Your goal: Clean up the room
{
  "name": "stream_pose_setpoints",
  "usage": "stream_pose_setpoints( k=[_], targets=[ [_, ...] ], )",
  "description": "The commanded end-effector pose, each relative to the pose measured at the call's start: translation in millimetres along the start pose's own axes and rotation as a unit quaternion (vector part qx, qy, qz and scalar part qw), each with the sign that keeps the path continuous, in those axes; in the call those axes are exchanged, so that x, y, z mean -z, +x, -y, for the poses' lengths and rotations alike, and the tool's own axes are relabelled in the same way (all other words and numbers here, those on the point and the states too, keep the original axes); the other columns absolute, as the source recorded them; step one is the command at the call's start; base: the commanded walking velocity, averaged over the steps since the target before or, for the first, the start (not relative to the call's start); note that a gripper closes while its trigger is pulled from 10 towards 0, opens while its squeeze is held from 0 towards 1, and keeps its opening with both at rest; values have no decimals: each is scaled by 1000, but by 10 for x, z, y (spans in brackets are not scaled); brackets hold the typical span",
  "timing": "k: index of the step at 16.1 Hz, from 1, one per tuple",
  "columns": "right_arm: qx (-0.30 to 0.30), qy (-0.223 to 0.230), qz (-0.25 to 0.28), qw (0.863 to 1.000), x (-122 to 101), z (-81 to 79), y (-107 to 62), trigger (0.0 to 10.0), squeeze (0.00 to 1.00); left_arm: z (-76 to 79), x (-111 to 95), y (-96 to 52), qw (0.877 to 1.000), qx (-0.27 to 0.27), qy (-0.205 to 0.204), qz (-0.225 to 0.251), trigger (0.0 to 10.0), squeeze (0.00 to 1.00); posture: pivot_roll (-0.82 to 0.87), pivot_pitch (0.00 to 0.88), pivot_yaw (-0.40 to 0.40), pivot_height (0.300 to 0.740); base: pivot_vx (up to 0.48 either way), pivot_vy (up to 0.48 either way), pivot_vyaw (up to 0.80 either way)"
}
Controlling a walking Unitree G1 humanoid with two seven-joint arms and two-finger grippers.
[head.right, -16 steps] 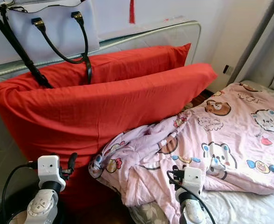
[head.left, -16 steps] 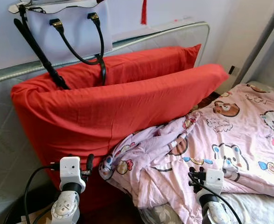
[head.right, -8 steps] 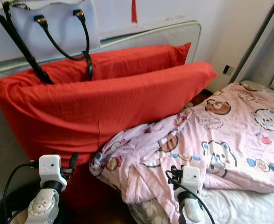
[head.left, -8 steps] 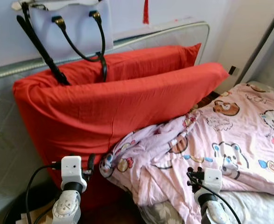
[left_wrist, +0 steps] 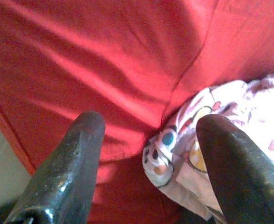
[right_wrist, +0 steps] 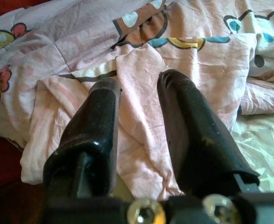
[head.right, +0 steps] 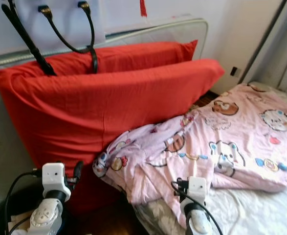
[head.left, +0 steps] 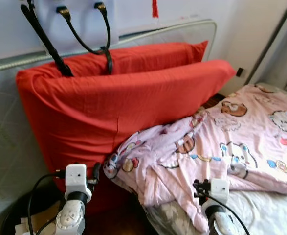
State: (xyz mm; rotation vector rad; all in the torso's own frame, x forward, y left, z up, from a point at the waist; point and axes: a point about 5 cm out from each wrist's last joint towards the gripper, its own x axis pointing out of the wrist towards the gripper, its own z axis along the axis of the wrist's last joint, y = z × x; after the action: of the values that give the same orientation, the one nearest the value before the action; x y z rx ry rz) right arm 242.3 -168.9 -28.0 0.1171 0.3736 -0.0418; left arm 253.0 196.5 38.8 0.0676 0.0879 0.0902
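cushion: one folded red cushion [head.left: 119, 103] upright against far headboard [head.left: 182, 34], left of bed
bag: white handbag [head.left: 75, 14] with black straps, on the cushion top
blanket: pink cartoon blanket [head.left: 221, 147] crumpled on bed, right, its left edge touching cushion
left gripper [left_wrist: 146, 140]: wide open, empty, near cushion base
right gripper [right_wrist: 139, 88]: slightly open, empty, over blanket edge

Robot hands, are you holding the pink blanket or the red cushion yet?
No, nothing is held. The left hand is open in front of the red cushion, and the right hand is open above the pink blanket.
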Motion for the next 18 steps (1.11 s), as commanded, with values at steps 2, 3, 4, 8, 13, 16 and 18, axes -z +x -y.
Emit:
stream_pose_setpoints(
  k=[2, 3, 4, 8, 13, 16, 18],
  targets=[
    [-3, 1, 3, 1000, -2, 1, 1, 10000, 0, 30, -1, -6, 1000, 10, 6, -2, 10000, 0, 58, 0, -45, 646, 0, 0, 0],
    [0, -4, -5, 1000, 10, 6, 4, 10000, 0, 41, -2, -5, 1000, 15, 8, -3, 10000, 0, 61, 0, -46, 646, 0, 0, 0],
    [-1, -3, -6, 1000, 7, 0, 10, 10000, 0, 45, -4, -4, 1000, 17, 8, -3, 10000, 0, 62, 0, -45, 646, 0, 0, 0],
    [-7, 1, -7, 1000, 2, -38, 25, 10000, 0, 43, -5, -2, 1000, 20, 10, -6, 10000, 0, 66, 0, -44, 646, 0, 0, 0],
    [-12, 4, -14, 1000, 25, -51, 24, 10000, 0, 75, -6, -14, 1000, 29, 5, -7, 10000, 0, 67, 0, -43, 646, 0, 0, 0],
    [-7, 4, -25, 1000, 67, -25, 9, 10000, 0, 86, -5, -20, 999, 34, 2, -8, 10000, 0, 67, 0, -41, 646, 0, 0, 0],
    [2, -4, -43, 999, 98, -4, 11, 10000, 0, 84, -2, -23, 999, 35, 1, -9, 10000, 0, 67, 0, -40, 646, 0, 0, 0]
  ],
)
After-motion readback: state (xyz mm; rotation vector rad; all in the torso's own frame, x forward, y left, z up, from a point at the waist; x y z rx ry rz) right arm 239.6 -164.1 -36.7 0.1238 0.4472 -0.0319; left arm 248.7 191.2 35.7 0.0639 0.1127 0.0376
